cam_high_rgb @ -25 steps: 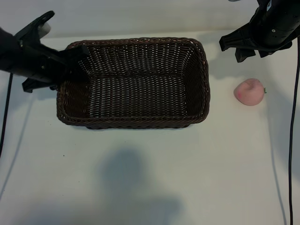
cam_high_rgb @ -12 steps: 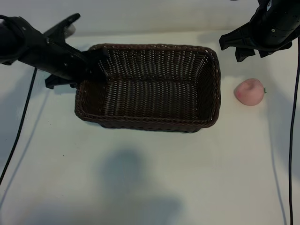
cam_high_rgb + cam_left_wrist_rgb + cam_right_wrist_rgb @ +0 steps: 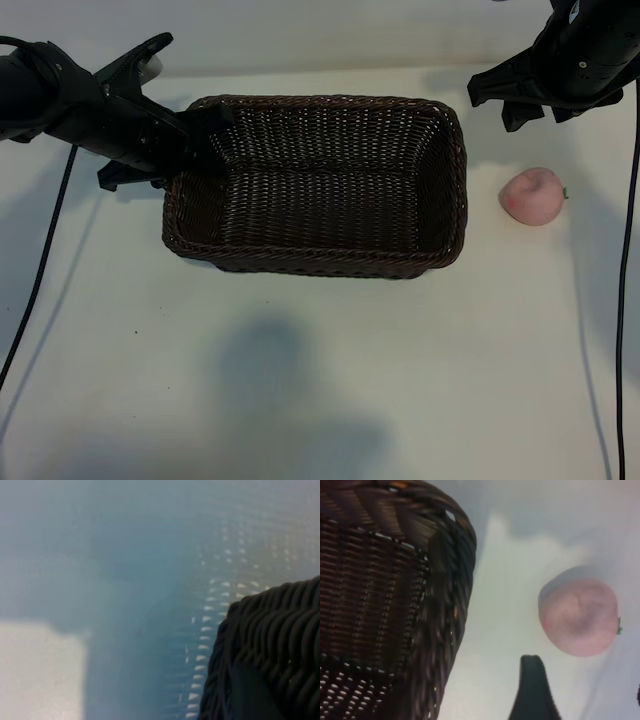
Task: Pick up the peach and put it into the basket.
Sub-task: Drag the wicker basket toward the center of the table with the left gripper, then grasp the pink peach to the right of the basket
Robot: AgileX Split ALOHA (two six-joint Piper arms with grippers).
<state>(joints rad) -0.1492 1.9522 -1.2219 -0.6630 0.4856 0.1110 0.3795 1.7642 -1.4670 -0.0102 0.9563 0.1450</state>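
Observation:
The dark-brown wicker basket [image 3: 440, 150] sits in the middle of the white table. My left gripper [image 3: 190, 140] is shut on its far-left corner, one finger inside the wall and one outside. In the left wrist view the braided rim [image 3: 280, 625] and a dark finger [image 3: 247, 692] behind it show at the lower right. The pale-pink peach [image 3: 532, 196] lies on the table to the right of the basket, apart from it. My right gripper [image 3: 497, 105] hovers open behind the peach, holding nothing. In the right wrist view the peach [image 3: 580, 616] lies just beyond the open right gripper [image 3: 585, 695].
Black cables [image 3: 35, 290] trail down both sides of the table. A soft shadow [image 3: 270, 390] falls on the white surface in front of the basket. The basket's right wall [image 3: 445, 580] stands close beside the right gripper.
The left gripper has dragged the basket to the right, closer to the peach, with a small settling shift in the last half second. The right arm and the peach have not moved.

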